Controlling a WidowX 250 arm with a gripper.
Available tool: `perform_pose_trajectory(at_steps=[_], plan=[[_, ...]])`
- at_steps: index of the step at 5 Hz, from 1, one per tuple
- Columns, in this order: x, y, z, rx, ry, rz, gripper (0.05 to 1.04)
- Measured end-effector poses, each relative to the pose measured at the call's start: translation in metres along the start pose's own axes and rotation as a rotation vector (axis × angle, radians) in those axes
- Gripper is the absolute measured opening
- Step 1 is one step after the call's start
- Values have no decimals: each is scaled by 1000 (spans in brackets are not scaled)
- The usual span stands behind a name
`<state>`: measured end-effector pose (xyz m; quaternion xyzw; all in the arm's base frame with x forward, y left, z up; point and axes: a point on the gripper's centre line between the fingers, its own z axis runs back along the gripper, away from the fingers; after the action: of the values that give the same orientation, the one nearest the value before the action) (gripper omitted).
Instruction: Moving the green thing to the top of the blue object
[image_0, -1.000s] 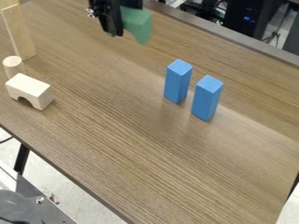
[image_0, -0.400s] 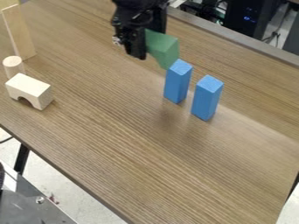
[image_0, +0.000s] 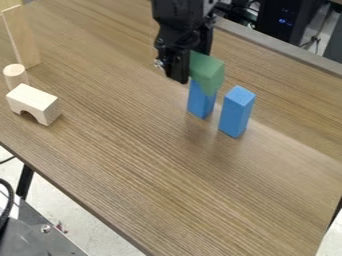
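The green block (image_0: 207, 73) sits clamped in the black gripper (image_0: 190, 67) by one end, probably to leave its underside free for setting down. From here it covers the top of one upright blue block (image_0: 201, 102); whether they touch, I can't tell. A second blue pillar (image_0: 236, 112) stands just beside, perhaps as a matching support. Well apart on the wooden table (image_0: 133, 160) rests a pale arch block (image_0: 33, 101).

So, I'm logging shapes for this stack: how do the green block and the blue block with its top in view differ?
The green block is held in the gripper; the blue block stands upright on the table. The green block is a plain rectangular block, while the blue block is a slim, straight column. Both have flat faces.
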<state>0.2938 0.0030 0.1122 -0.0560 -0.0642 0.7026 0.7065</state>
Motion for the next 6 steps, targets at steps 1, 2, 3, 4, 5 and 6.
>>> perform_pose_trajectory(at_steps=[1, 2, 3, 4, 5, 6], plan=[[-6, 0, -4, 9, -4, -11, 592], [-9, 1, -8, 25, -3, -20, 592], [-12, -4, -3, 16, -2, -19, 593], [-14, -9, -4, 31, 1, -17, 592], [-15, -14, -4, 33, 4, -10, 592], [-16, -21, -6, 35, 5, -4, 593]])
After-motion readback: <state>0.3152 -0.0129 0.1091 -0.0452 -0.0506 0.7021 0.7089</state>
